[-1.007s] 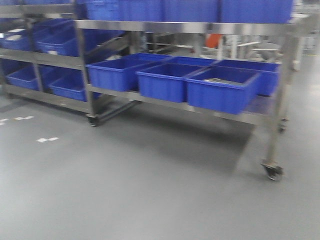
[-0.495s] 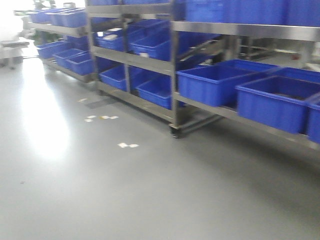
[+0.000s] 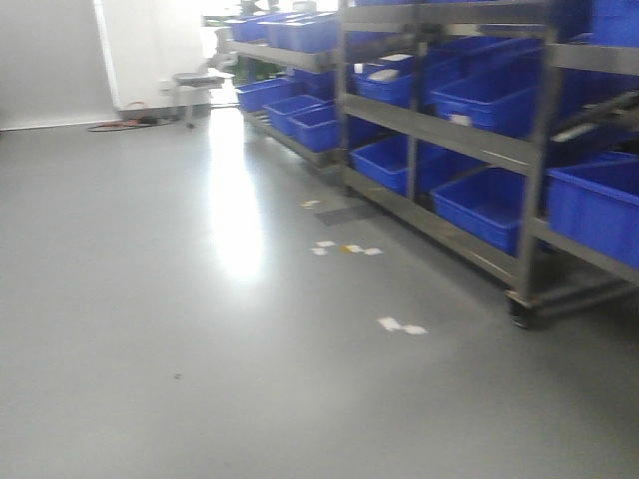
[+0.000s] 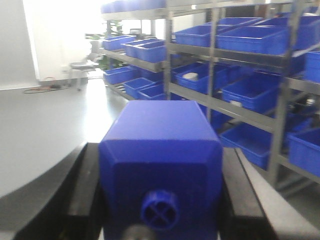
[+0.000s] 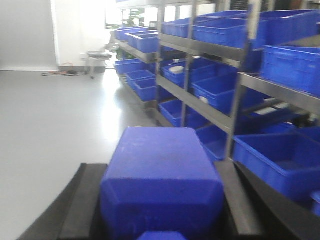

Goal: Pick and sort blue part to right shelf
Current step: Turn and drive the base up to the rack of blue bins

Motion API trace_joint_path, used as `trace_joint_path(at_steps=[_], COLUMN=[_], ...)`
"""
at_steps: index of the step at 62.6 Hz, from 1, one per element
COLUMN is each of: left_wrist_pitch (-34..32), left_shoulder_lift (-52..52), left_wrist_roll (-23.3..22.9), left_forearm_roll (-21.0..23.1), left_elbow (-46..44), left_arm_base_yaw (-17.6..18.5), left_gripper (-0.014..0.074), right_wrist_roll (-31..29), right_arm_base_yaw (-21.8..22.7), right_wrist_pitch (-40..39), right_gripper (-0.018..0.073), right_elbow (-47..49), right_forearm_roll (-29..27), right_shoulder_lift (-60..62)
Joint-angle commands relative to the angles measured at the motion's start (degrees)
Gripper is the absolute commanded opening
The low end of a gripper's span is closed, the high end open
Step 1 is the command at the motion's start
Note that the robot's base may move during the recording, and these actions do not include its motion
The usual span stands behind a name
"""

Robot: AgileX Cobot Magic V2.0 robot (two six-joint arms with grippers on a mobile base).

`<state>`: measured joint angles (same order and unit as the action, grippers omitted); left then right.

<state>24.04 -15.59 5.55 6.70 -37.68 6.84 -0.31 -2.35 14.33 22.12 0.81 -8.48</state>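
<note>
We note soft blur across all views. Light enters from the far end, overexposing the wall [image 3: 150, 50] and casting glare on the floor [image 3: 235, 230]. Wrist-view foregrounds are unfocused.

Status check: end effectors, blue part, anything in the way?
Left end effector shut on knobbed blue block. Right end effector shut on blue part. Shelf off to the right; only white floor marks alongside it.

Dark blue part [image 5: 160, 175], blue bins [image 3: 479, 205], grey floor [image 3: 150, 299], perhaps white scraps [image 3: 401, 325].
</note>
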Motion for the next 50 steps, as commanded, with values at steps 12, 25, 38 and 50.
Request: trace_joint_path(at_steps=[12, 25, 38, 50], left_wrist_pitch=[-5.4, -5.4, -5.4, -5.4], left_shoulder_lift=[-0.9, -0.9, -0.9, -0.9], left_wrist_roll=[-0.2, -0.2, -0.2, -0.2], left_forearm_roll=[0.5, 0.5, 0.5, 0.5], left_elbow=[-1.6, -1.6, -1.6, -1.6], left_arm_base_yaw=[0.0, 0.0, 0.0, 0.0], left_gripper=[0.0333, 0.0333, 0.0333, 0.0333], right_wrist_roll=[-0.5, -0.5, -0.5, -0.5], right_arm_base_yaw=[0.3, 0.3, 0.3, 0.3], right_wrist_pitch=[-5.6, -5.6, -5.6, -5.6], right_gripper=[0.0423, 0.0423, 0.0423, 0.0423], right_elbow=[1.6, 1.6, 1.6, 1.6], right_forearm_roll=[0.4, 0.4, 0.4, 0.4], right_shoulder_lift=[-0.6, -0.6, -0.6, -0.6])
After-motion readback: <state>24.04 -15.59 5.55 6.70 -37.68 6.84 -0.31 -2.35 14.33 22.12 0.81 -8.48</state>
